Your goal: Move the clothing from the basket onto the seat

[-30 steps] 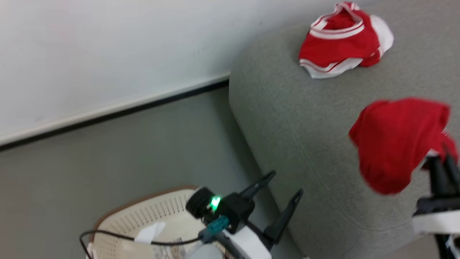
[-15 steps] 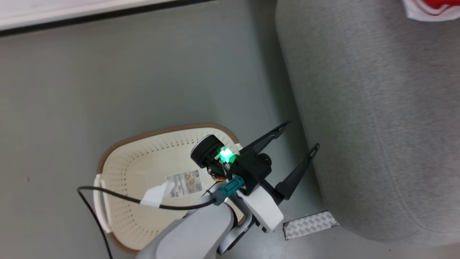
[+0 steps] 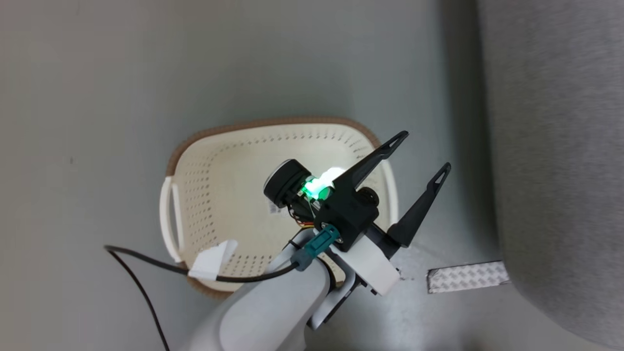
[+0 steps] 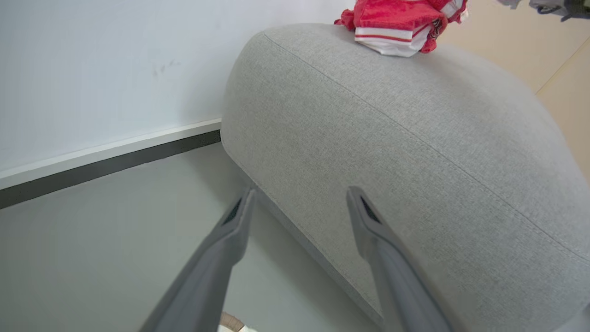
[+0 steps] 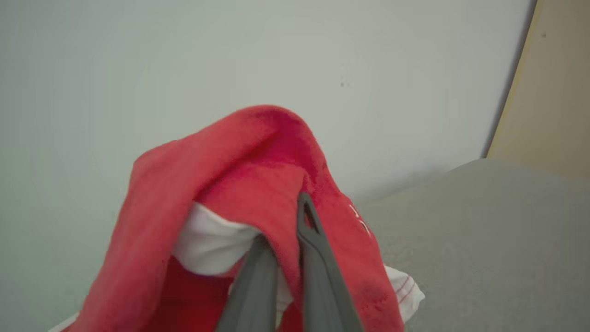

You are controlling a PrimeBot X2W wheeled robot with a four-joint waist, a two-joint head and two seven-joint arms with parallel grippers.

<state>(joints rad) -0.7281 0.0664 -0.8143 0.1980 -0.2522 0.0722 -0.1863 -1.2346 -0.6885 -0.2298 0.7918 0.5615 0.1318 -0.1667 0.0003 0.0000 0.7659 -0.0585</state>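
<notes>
Clothing [image 5: 221, 166] in right hand's [image 5: 285, 220] tight pinch, draped over it; left hand [image 3: 423, 152] wide.

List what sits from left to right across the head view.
basket → left pincer, open → patterned metal strip → seat

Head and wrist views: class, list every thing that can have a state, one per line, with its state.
Cream plastic laundry basket with brown rim: upright on the floor, no clothing visible inside.
Left arm's long dark fingers: open, empty.
Right arm's long dark fingers: shut on soft red garment with white inside.
Soft red garment: held up, draped over those fingers.
Red-and-white striped-trim garment: bunched on grey woven-fabric couch.
</notes>
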